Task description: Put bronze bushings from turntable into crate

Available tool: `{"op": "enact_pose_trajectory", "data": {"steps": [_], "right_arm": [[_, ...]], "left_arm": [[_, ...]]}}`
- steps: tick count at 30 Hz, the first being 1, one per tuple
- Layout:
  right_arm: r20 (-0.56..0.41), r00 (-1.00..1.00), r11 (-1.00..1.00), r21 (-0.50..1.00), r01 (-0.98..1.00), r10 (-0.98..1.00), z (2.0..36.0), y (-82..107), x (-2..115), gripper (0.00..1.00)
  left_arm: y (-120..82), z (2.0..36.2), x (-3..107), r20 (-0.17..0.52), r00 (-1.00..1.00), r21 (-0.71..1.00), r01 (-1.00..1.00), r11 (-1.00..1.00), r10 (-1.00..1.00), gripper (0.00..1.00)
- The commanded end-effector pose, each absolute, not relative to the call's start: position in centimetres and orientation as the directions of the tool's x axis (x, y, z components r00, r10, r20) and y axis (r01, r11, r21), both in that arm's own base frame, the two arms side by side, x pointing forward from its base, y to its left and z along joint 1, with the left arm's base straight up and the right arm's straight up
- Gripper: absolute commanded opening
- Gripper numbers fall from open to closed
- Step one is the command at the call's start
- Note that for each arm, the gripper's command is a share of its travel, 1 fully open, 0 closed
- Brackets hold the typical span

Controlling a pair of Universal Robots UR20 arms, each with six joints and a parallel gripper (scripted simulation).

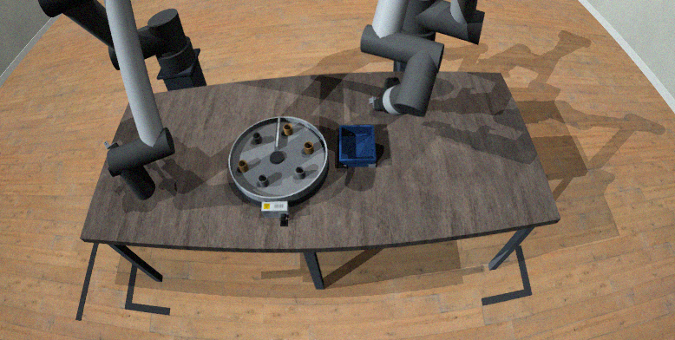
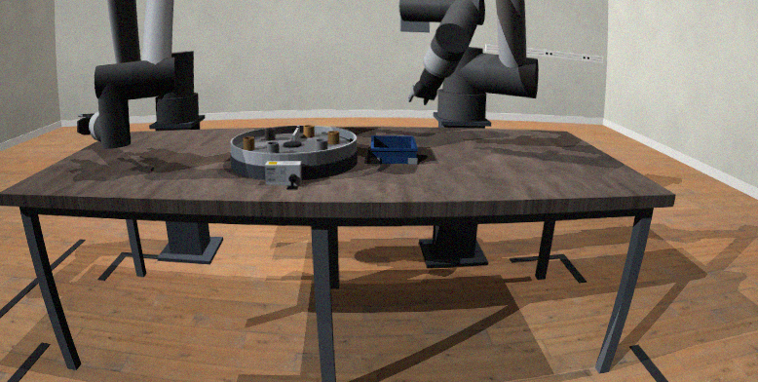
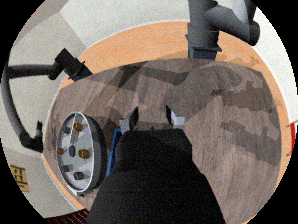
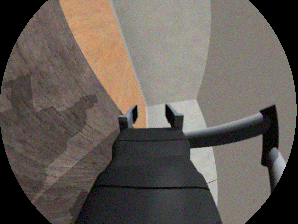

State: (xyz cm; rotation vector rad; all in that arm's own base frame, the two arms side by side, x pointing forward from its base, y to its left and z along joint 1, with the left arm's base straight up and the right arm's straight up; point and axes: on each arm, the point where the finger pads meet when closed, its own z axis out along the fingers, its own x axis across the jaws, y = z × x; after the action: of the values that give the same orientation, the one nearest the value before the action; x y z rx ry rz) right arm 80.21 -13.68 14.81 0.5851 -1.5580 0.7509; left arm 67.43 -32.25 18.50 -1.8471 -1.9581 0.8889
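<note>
Three bronze bushings point(image 1: 308, 147) point(image 2: 332, 137) point(image 3: 84, 153) and three dark grey steel bushings point(image 1: 299, 172) point(image 2: 321, 144) point(image 3: 78, 175) stand upright, spread around the round turntable point(image 1: 283, 187) point(image 2: 318, 162) point(image 3: 100, 150). The blue crate point(image 1: 357, 162) point(image 2: 393, 155) point(image 3: 112, 152) sits level beside it; no bushing shows inside. Its corner guides are too small to judge fully. My left gripper point(image 1: 371, 101) point(image 2: 417, 98) point(image 3: 152, 111) is open and empty, above the table behind the crate. My right gripper point(image 1: 107, 145) point(image 2: 82, 115) point(image 4: 151, 110) is open and empty, pointing outward past the table's end, far from the turntable.
A thin upright bar point(image 1: 278, 132) runs from the turntable's rim towards its hub. A raised rim surrounds the turntable. A small labelled box point(image 1: 273, 210) point(image 2: 284, 172) and a small black device point(image 1: 284, 219) point(image 2: 292, 181) stand at its front. The crate is close to the turntable's rim.
</note>
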Motion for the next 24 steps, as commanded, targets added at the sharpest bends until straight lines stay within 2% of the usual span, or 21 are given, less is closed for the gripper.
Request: {"op": "enact_pose_trajectory", "data": {"steps": [1, 24], "right_arm": [[0.991, -0.124, 0.66, -0.13, -0.74, 0.055, 14.9, -13.7, 80.2, 1.0], [0.991, -0.124, 0.66, -0.13, -0.74, 0.055, 14.9, -13.7, 80.2, 1.0]], "left_arm": [[-27.3, 18.2, 69.8, -0.192, -0.169, -0.599, 0.8, 0.021, 0.967, 1.0], [9.3, 16.3, 75.4, -0.181, -0.469, -0.455, 0.819, 0.349, 0.864, 1.0]]}}
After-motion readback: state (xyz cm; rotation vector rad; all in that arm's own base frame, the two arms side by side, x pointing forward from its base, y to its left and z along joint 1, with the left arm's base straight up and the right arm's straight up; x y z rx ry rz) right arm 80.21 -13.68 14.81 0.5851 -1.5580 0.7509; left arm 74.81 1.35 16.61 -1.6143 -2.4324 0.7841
